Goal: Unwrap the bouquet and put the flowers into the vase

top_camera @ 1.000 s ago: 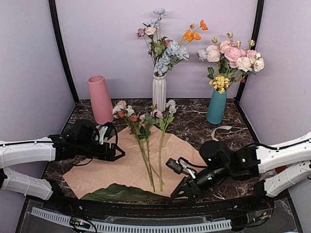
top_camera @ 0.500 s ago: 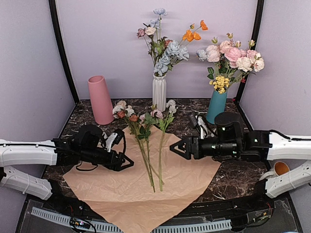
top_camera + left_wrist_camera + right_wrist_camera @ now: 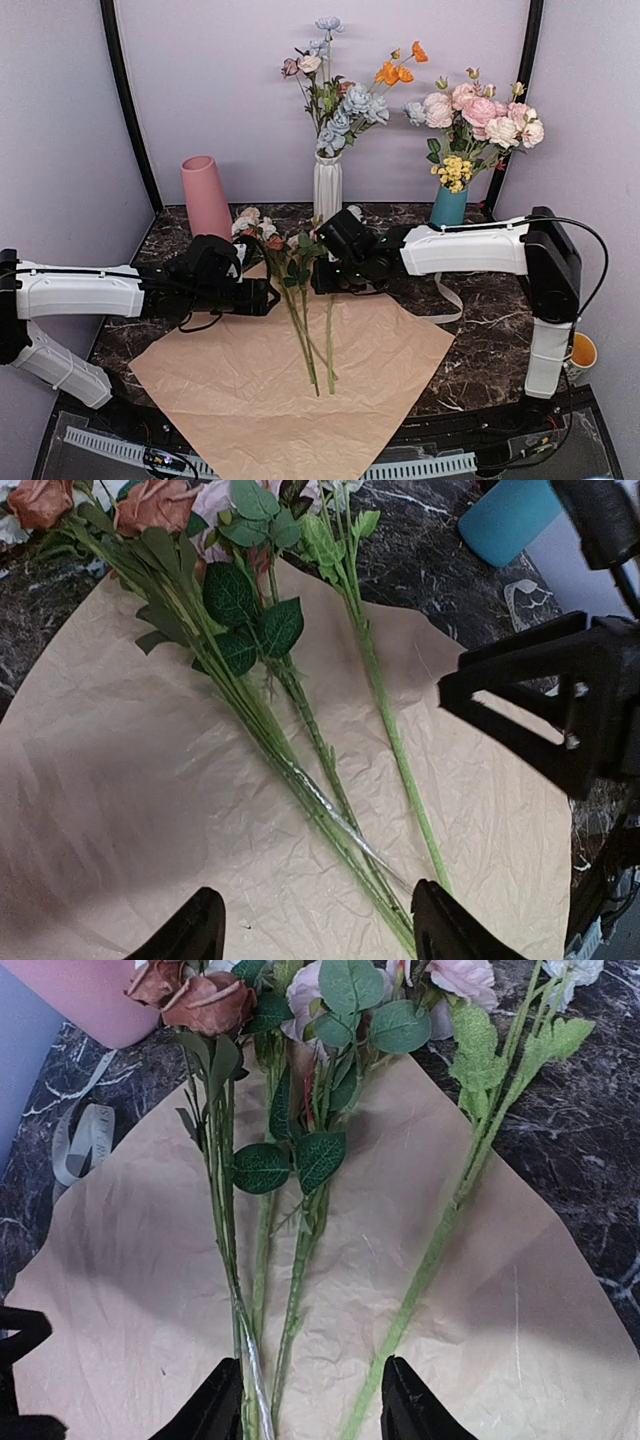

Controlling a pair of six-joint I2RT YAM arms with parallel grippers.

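- The flowers (image 3: 290,262) lie unwrapped on the open kraft paper (image 3: 270,380) at the middle of the dark marble desk (image 3: 480,350) — blooms toward the back wall, stems toward the arms' bases; the topmost blooms overhang the paper's far edge.
- The left jaws, at the end of the left arm (image 3: 85,292) stretched in from the side, stand released and hold nothing; the left wrist view has them over the paper, the stem ends just beside one finger (image 3: 450,935).
- The right jaws, at the end of the right arm (image 3: 465,248), are part open and closing; the right wrist view shows them straddling the green stems, with little gap on either side.
- The vase (image 3: 207,205) — plain pink — stands upright at the back left, near the leftmost blooms.
- A cream ribbon (image 3: 85,1140) lies on the desk beside the paper; a white ribbed vase (image 3: 328,190) and a teal vase (image 3: 448,205), each with its own bunch, stand along the back.
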